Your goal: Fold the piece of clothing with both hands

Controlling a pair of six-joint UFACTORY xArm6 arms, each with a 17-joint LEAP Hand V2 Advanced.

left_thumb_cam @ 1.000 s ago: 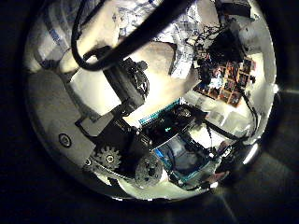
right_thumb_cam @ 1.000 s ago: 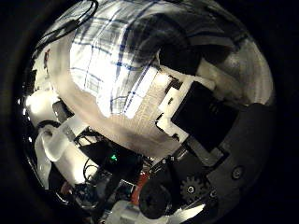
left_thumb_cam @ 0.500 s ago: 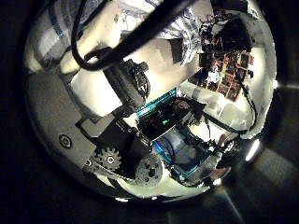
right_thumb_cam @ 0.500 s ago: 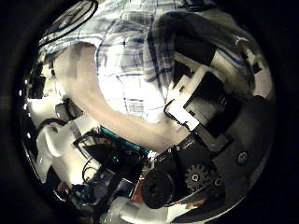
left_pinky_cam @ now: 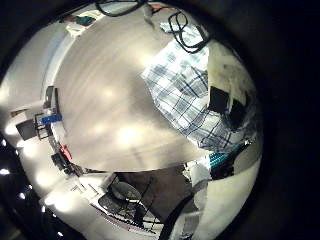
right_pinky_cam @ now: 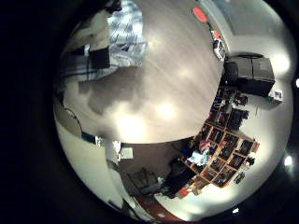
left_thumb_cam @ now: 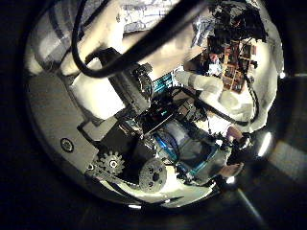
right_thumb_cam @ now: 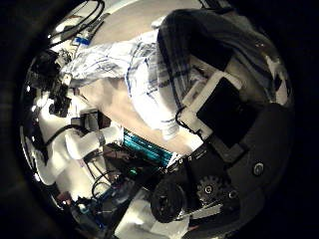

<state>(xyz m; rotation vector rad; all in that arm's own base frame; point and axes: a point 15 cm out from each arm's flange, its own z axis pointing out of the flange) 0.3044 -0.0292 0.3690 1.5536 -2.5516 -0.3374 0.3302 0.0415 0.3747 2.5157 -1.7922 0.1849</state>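
Cloth fills the right thumb side palm view: a plaid garment (right_thumb_cam: 159, 70), soft woven fabric in a check of pale and dark stripes, rumpled into folds and draped against the right hand (right_thumb_cam: 214, 110). The hand's black and white fingers (right_thumb_cam: 199, 95) curl into the fabric, with cloth lying over and around them, so the right hand has hold of the garment and lifts part of it off the table (right_thumb_cam: 105, 100).

Right little finger side view: the garment (right_pinky_cam: 121, 33) hangs bunched beside a black and white finger part (right_pinky_cam: 93, 56), above a smooth, pale wooden table top (right_pinky_cam: 159, 84) with a faint grain.

Left little finger side view: the same garment (left_pinky_cam: 190, 90) lies partly spread on the table (left_pinky_cam: 100, 100), its check pattern clear, one edge running up to a black and white finger of the left hand (left_pinky_cam: 225, 105). Cloth sits against that finger; whether the left hand's fingers are curled round it cannot be told.

Left thumb side view: mostly the hand's own body, black blocks and gearwheels (left_thumb_cam: 129, 144), with a scrap of the garment (left_thumb_cam: 153, 14) beyond.

No writing is legible on the garment.
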